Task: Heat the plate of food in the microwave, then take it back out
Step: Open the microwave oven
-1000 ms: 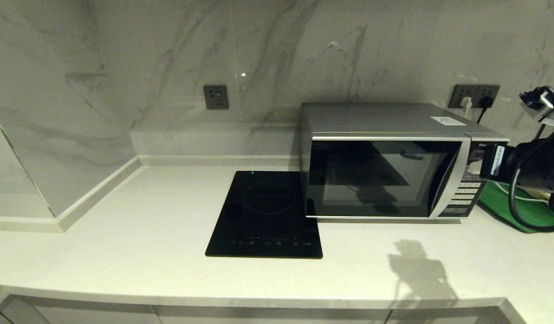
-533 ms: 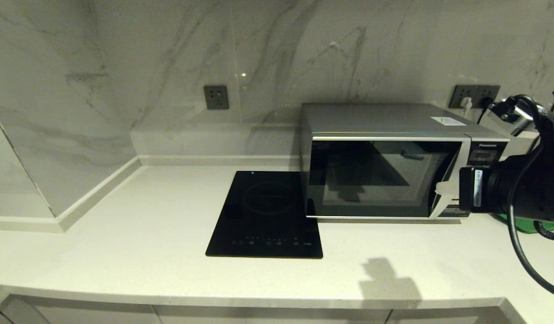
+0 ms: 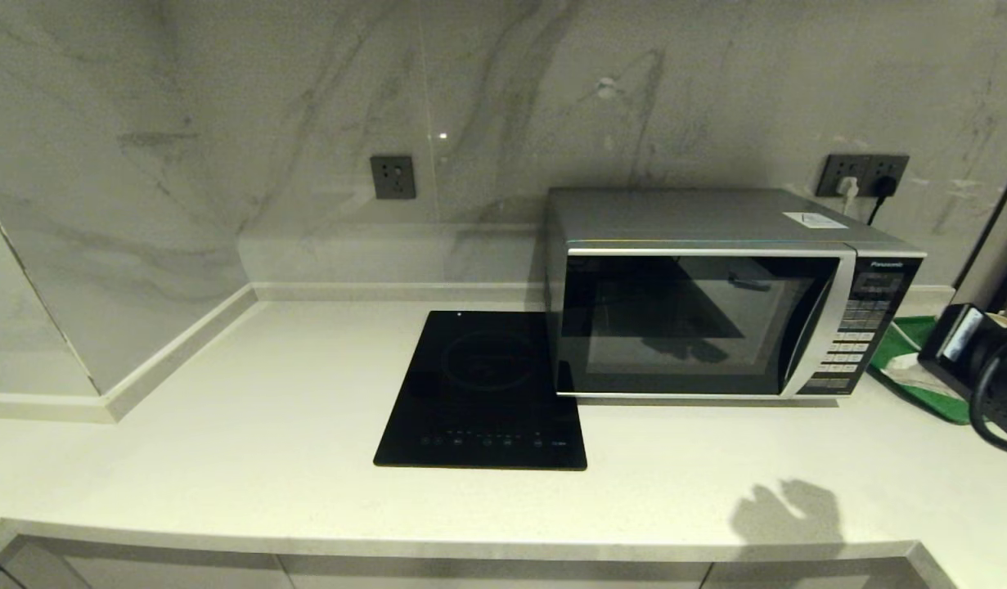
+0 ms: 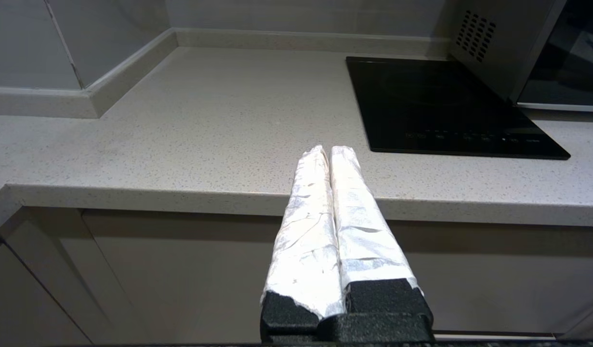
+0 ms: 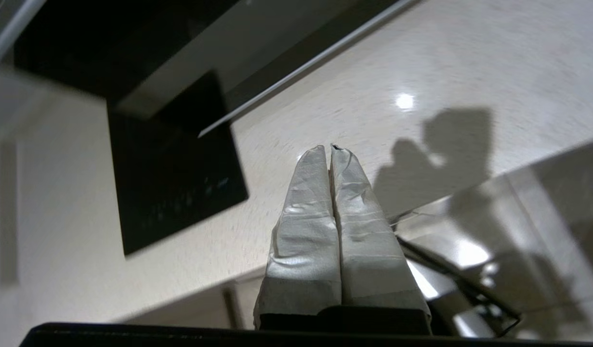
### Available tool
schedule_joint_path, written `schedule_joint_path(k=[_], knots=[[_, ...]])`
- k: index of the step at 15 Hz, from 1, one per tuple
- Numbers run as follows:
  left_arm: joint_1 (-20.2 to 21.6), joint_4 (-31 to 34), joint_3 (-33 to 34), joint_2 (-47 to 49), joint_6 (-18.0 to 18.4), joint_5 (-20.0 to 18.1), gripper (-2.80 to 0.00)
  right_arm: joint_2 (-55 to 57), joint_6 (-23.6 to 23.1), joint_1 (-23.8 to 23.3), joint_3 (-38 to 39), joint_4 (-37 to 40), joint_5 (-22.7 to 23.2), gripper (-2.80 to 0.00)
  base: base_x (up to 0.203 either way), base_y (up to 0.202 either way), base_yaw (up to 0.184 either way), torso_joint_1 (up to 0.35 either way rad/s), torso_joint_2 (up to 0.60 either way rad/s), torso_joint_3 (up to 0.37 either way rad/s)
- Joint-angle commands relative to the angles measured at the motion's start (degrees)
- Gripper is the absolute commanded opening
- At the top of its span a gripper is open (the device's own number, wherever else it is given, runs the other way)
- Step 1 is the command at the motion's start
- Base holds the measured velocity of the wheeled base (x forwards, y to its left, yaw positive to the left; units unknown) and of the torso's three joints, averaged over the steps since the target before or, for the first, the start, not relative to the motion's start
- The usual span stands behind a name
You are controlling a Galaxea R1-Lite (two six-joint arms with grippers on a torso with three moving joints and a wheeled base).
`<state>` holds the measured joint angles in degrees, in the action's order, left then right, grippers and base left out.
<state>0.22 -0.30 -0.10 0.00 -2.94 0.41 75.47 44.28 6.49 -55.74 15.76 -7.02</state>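
The silver-grey microwave [image 3: 699, 319] stands at the back right of the counter with its dark glass door closed. The plate of food is out of view; the dark glass does not let me tell what is inside. My right arm [image 3: 973, 360] is low at the far right edge of the head view, beside the microwave's button panel [image 3: 851, 343]. In its wrist view the right gripper [image 5: 329, 148] is shut and empty above the counter's front part. My left gripper [image 4: 327, 150] is shut and empty, parked in front of the counter edge, left of the microwave's side wall [image 4: 498, 43].
A flat black induction hob [image 3: 483, 393] is set into the counter just left of the microwave. A green tray [image 3: 900, 348] with a cream object [image 3: 908, 378] lies right of the microwave, partly behind my right arm. Wall sockets [image 3: 867, 173] carry the plugs.
My right arm was at the microwave's button panel, swung across its lower right corner, and has now drawn back to the far right edge. The door stayed closed.
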Motion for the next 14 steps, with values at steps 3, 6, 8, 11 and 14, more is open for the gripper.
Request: schedule_joint_path(k=[3,6,8,11,14], knots=[[0.0,0.0,0.0,0.0,0.0,0.0,-2.80,10.8,1.7,-26.1,4.4,-1.9,16.0,-2.80,0.000,0.000,0.000,0.000,0.00,0.000],[0.0,0.0,0.0,-0.1,0.0,0.0,-2.80,23.0,2.1,-31.4,5.4,-8.5,20.2,-2.80,0.000,0.000,0.000,0.000,0.00,0.000],[0.0,0.0,0.0,0.0,0.0,0.0,-2.80,28.9,2.1,-32.5,5.2,-13.1,22.3,-2.80,0.000,0.000,0.000,0.000,0.00,0.000],[0.0,0.0,0.0,0.0,0.0,0.0,-2.80,36.0,0.2,-32.7,4.1,-20.1,23.3,-2.80,0.000,0.000,0.000,0.000,0.00,0.000],[0.0,0.0,0.0,0.0,0.0,0.0,-2.80,42.9,-0.9,-32.7,0.4,-21.5,24.1,-2.80,0.000,0.000,0.000,0.000,0.00,0.000]])
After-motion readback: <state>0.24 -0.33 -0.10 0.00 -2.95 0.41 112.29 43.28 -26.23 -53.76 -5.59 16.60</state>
